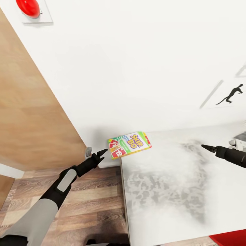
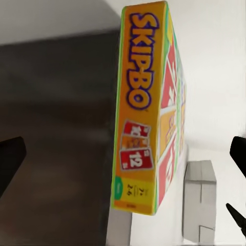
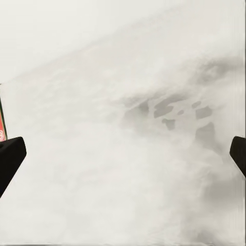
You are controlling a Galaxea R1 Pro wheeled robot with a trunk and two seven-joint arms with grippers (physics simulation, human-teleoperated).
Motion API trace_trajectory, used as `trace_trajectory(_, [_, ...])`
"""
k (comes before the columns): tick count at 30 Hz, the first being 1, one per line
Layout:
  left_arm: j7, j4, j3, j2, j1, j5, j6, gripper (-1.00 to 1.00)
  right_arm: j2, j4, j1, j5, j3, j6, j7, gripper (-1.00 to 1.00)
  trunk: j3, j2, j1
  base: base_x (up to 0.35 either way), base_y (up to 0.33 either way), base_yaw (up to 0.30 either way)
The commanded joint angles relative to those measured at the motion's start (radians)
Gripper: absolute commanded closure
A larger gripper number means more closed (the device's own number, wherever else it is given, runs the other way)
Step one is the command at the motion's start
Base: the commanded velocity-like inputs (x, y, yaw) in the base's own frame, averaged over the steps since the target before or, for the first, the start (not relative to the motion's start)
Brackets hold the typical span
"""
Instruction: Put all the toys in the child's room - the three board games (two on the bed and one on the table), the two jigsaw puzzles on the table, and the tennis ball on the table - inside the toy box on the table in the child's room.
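A SKIP-BO board game, a flat yellow, green, red and white box, lies at the far-left corner of a white, grey-mottled table top, with its left end jutting past the edge. My left gripper hangs open just left of that end, level with it and apart from it. The left wrist view shows the box edge-on straight ahead, with a dark finger far out at either side. My right gripper hovers open over the right part of the table top, holding nothing.
A white wall rises behind the table, with a red round button high up and a black silhouette picture at the right. A wooden door panel stands at the left. Wood plank floor lies below my left arm. A small grey block sits at the wall's foot.
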Motion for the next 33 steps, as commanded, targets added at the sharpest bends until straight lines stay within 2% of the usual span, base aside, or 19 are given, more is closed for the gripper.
trace_trajectory(1, [0.001, 0.000, -0.003, 0.001, 0.000, 0.010, 0.006, -1.00, 0.000, -0.001, -0.001, 0.007, -0.001, 0.005, 0.008, -1.00, -0.001, -0.002, 0.001, 0.000, 0.000, -0.154])
trace_trajectory(13, [0.000, 0.000, -0.003, 0.001, -0.002, 0.007, 0.006, -1.00, 0.000, -0.012, 0.008, 0.006, -0.001, 0.005, 0.008, -1.00, -0.001, -0.002, 0.001, 0.000, 0.000, -0.157])
trace_trajectory(33, [0.000, 0.001, -0.002, 0.001, -0.001, 0.009, 0.006, -1.00, 0.002, -0.019, 0.012, 0.007, -0.001, 0.005, 0.008, -1.00, -0.001, -0.002, 0.001, 0.000, 0.000, -0.026])
